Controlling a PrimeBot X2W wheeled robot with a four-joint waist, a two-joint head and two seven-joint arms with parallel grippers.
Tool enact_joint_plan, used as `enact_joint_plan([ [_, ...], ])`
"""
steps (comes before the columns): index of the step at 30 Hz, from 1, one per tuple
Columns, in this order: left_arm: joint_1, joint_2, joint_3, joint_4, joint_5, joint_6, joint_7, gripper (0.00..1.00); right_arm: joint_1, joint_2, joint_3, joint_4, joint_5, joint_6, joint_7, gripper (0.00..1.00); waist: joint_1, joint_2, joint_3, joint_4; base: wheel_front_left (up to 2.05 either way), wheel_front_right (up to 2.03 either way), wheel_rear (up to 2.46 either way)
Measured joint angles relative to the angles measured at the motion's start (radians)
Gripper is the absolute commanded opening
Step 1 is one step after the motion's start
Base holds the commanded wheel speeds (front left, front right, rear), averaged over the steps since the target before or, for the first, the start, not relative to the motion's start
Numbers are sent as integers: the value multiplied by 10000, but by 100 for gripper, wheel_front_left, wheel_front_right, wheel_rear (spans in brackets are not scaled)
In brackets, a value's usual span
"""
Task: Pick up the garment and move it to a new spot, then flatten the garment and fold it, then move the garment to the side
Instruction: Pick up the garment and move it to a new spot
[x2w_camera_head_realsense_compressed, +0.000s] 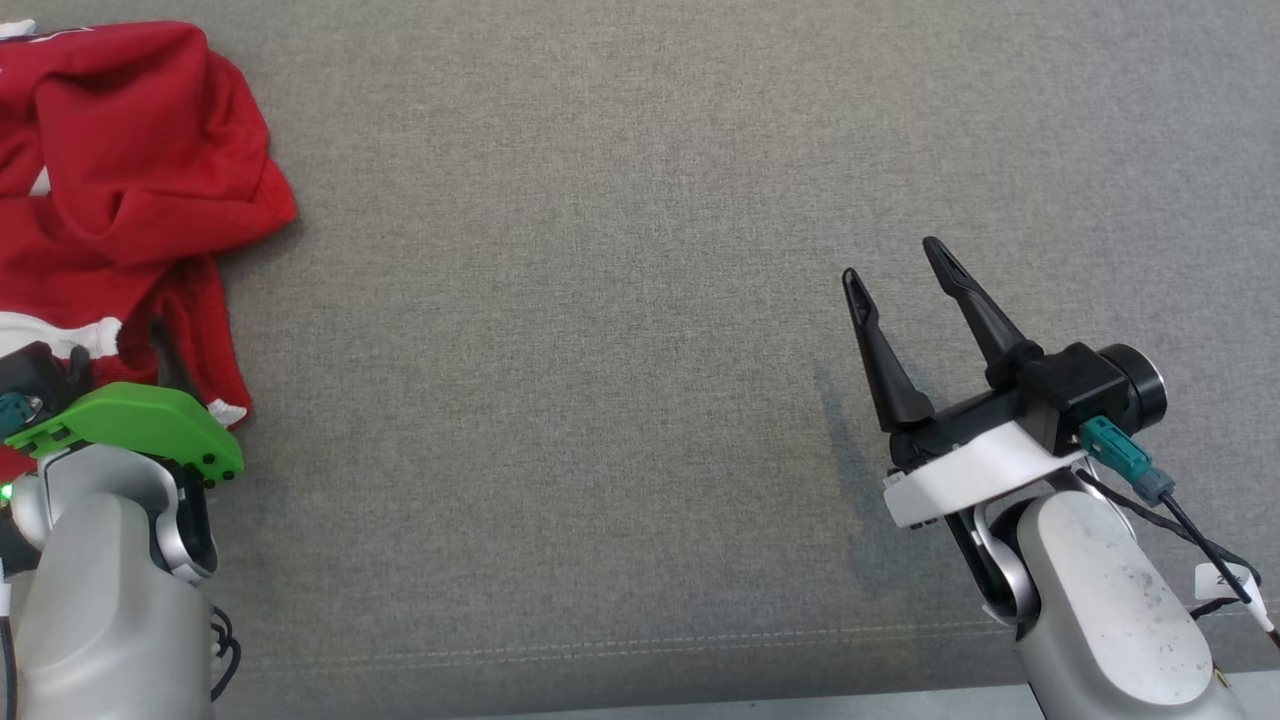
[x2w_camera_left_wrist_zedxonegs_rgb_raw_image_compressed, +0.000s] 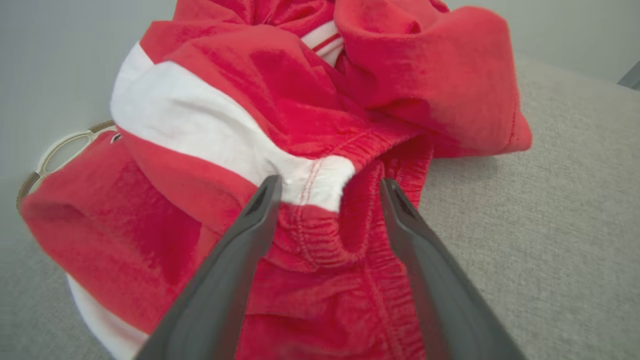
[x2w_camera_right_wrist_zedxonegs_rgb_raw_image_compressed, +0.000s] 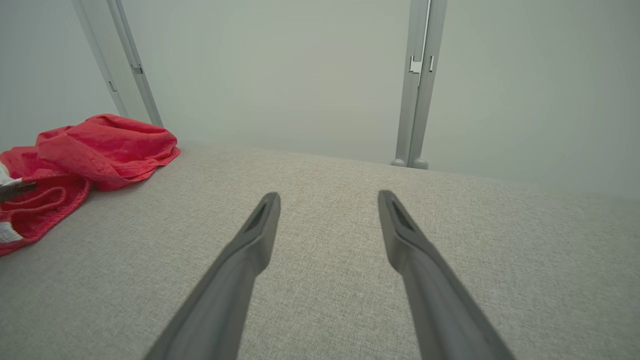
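Right claw (x2w_camera_head_realsense_compressed: 890, 260) hovers over the grey table (x2w_camera_head_realsense_compressed: 600, 300), fingers wide apart, gripping nothing, pointing away. Left claw (x2w_camera_left_wrist_zedxonegs_rgb_raw_image_compressed: 330, 186), equally spread and not yet closed, straddles a bunched fold of the single red-and-white garment (x2w_camera_head_realsense_compressed: 130, 150), crumpled at the table's far left.

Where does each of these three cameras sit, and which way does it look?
Head view: on the robot's head, looking down at the grey surface and red garment; pale forearms and right fingers show.
Left wrist view: on the left wrist, looking along the open left fingers at the garment, close up.
Right wrist view: on the right wrist, looking along the open right fingers across the surface to a wall.
Shared: all three show the garment.
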Motion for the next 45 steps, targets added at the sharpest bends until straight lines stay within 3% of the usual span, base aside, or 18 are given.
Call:
enact_joint_plan([
  [8, -177, 146, 198, 658, 163, 6, -272, 97, -75, 19, 0, 29, 2, 2, 0, 100, 0, 0, 40, 10, 0, 0, 0],
  [10, -246, 146, 221, 779, 165, 6, -370, 67, -92, 36, -2, 36, 2, 2, 0, 100, 0, 0, 32, 2, 0, 0, 0],
  [11, -284, 146, 236, 840, 165, 6, -441, 40, -97, 48, 0, 65, 4, 2, 0, 100, 0, 0, 16, -4, 0, 0, 0],
  [12, -314, 146, 238, 895, 165, 6, -479, 31, -97, 52, -2, 98, 6, 2, 0, 100, 0, 0, -7, -11, 0, 0, 0],
  [13, -327, 144, 242, 938, 165, 6, -491, 7, -97, 52, -4, 123, 8, 2, 0, 100, 0, 0, -34, -17, 0, 0, 0],
  [14, -337, 144, 242, 976, 165, 6, -564, 0, -97, 54, -12, 134, 13, 2, 0, 100, 0, 0, -62, -22, 0, 0, 0],
  [22, -599, -8, 188, 917, 165, -23, -922, 0, -96, 132, -109, 249, 113, 0, 0, 100, 0, 0, -391, -29, 0, 0, 0],
  [29, -648, -21, -163, 94, 510, -514, -1091, 0, -81, 201, -180, 307, 278, -8, 0, 100, 0, -1, -759, -103, 0, 0, 0],
  [38, -765, -128, -426, -2127, 713, -1087, -1093, 0, 144, 230, -399, 412, 380, -105, 0, 100, 0, 0, -1219, -314, 0, 0, 0],
  [45, -759, -566, -736, -3751, 775, -1465, -1104, 0, 314, 290, -403, 437, 456, -115, 0, 100, 0, 0, -1537, -674, 0, 0, 0],
])
